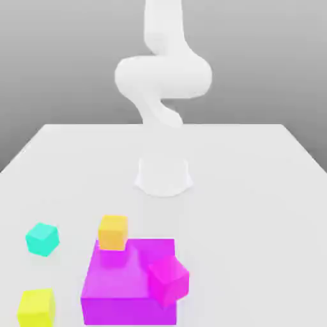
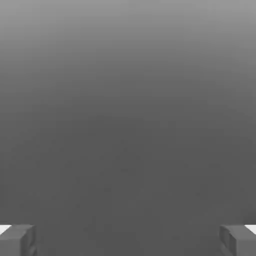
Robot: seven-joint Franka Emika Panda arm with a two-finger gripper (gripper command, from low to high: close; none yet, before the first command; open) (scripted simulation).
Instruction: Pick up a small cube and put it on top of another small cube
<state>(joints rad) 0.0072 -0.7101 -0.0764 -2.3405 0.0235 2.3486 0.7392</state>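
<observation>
- seeing the end effector (image 2: 128,241) standing wide open in the hand view, gripping nothing.
- finding four small cubes on the exterior view's lower part: teal cube (image 1: 42,239) lying at left, yellow cube (image 1: 36,309) sitting in the lower left corner, orange cube (image 1: 113,232) and magenta cube (image 1: 168,281) overlapping the purple block (image 1: 129,311) near lower middle; not knowing from the task which to lift or which to stack on.
- watching the arm (image 1: 163,76) rising through the exterior view's upper middle, above its base (image 1: 163,175) on the bench (image 1: 255,211).
- judging the coming move to be turning on height: probably needing to go down and out from the base toward the cubes, with exact bearing staying uncertain.
- getting cube layout from the exterior view, and the spread of the end effector against a plain grey background (image 2: 128,125) from the hand view.
- not settling whether magenta is resting on the block or overhanging its corner.
</observation>
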